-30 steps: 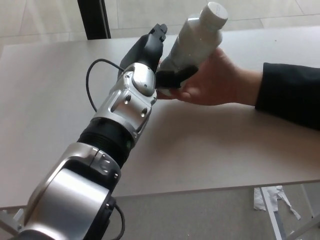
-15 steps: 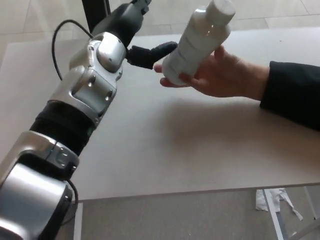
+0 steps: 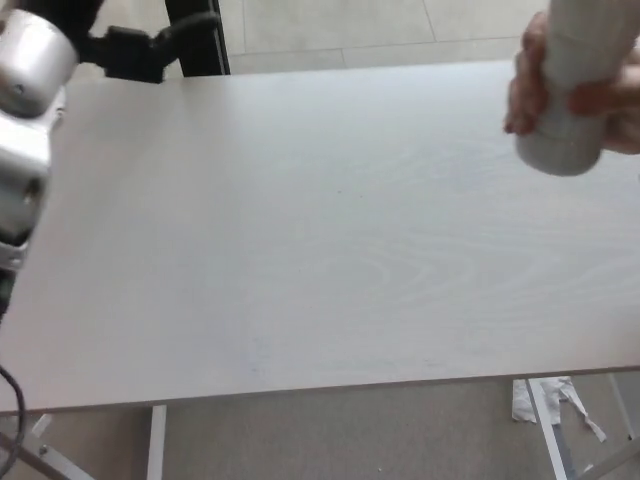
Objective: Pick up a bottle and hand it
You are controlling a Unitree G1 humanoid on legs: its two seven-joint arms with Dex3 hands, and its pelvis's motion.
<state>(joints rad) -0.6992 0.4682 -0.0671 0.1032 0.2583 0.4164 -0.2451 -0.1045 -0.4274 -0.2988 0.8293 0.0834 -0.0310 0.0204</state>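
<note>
The white bottle (image 3: 572, 90) is held in a person's hand (image 3: 535, 85) above the far right corner of the pale wooden worktop (image 3: 320, 230), its round base tilted toward the camera and its top cut off by the picture's edge. The robot's left hand (image 3: 130, 50) sits at the worktop's far left corner, well apart from the bottle, its black fingers (image 3: 190, 27) spread and holding nothing. The silver left forearm (image 3: 25, 110) runs along the worktop's left side. The right hand does not show.
</note>
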